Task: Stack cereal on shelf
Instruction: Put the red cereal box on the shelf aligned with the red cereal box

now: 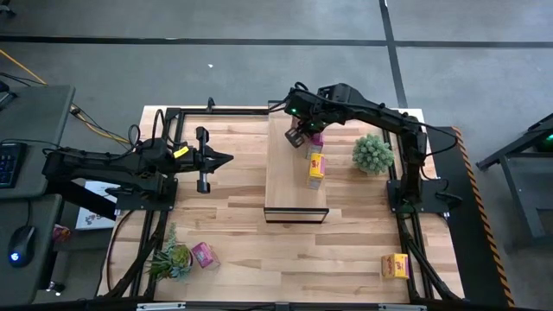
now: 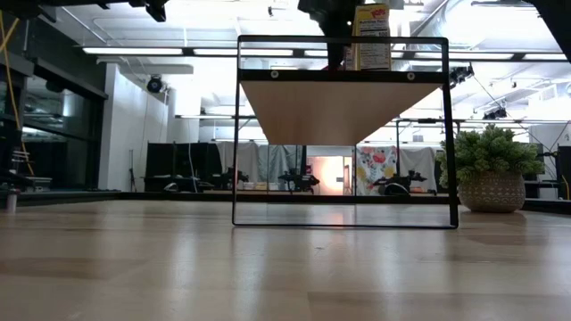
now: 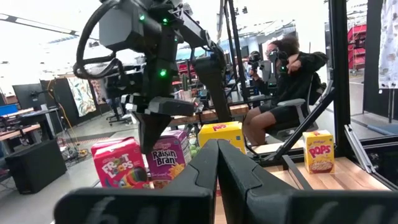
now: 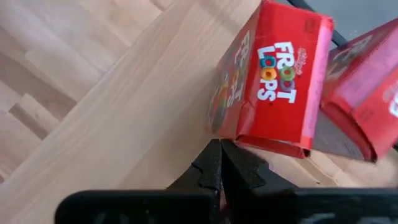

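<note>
1. The right gripper (image 1: 300, 131) hangs over the far end of the shelf (image 1: 285, 177), fingers pressed together and holding nothing, just beside a red Froot Loops box (image 4: 273, 78).
2. On the shelf top stand that red box, a Raisin Bran box (image 3: 169, 155) and a yellow box (image 1: 315, 164) in a row.
3. The left gripper (image 1: 223, 160) waits left of the shelf, also pinched shut and empty.
4. A pink box (image 1: 205, 255) and another yellow box (image 1: 396, 266) lie on the table (image 1: 242, 233), well apart.
5. Judged step: between placements. Next calls for opening and reaching a loose box.
</note>
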Robot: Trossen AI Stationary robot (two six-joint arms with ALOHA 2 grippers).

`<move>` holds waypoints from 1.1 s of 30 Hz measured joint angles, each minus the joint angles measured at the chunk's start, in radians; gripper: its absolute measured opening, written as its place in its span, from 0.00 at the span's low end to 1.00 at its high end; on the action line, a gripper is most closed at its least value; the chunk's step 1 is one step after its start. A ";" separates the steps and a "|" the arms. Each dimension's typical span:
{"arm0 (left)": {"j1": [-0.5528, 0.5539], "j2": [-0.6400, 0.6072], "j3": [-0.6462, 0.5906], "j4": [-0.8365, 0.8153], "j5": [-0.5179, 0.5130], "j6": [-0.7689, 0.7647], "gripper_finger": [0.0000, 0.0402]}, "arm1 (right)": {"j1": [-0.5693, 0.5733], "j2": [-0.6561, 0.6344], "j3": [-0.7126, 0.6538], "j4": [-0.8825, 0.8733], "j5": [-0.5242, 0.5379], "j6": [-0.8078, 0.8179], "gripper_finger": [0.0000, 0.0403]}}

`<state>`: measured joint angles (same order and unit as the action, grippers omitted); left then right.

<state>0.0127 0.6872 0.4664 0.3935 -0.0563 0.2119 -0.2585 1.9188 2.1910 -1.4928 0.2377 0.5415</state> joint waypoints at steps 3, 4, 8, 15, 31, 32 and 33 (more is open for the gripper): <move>0.000 0.000 0.000 0.000 0.000 0.000 0.00 | -0.007 0.004 0.000 0.015 0.003 0.000 0.00; 0.000 0.000 0.000 0.000 0.000 0.000 0.00 | -0.010 0.006 0.000 0.020 0.005 -0.001 0.00; 0.000 0.000 0.000 0.000 0.000 0.000 0.00 | -0.010 0.008 0.000 0.062 0.005 -0.016 0.00; 0.000 0.000 0.000 -0.001 0.000 0.000 0.00 | -0.011 0.013 0.000 0.122 0.055 -0.025 0.00; 0.000 0.000 0.000 -0.010 0.000 0.000 0.00 | -0.006 0.004 0.000 0.158 -0.136 -0.102 0.00; 0.000 0.000 0.000 -0.010 0.000 0.000 0.00 | -0.006 0.004 0.000 0.139 -0.136 -0.095 0.00; 0.000 0.000 0.000 -0.010 0.000 0.000 0.00 | -0.009 0.006 0.000 0.119 -0.131 -0.089 0.00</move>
<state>0.0124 0.6870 0.4664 0.3839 -0.0563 0.2123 -0.2671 1.9245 2.1906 -1.3739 0.1071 0.4524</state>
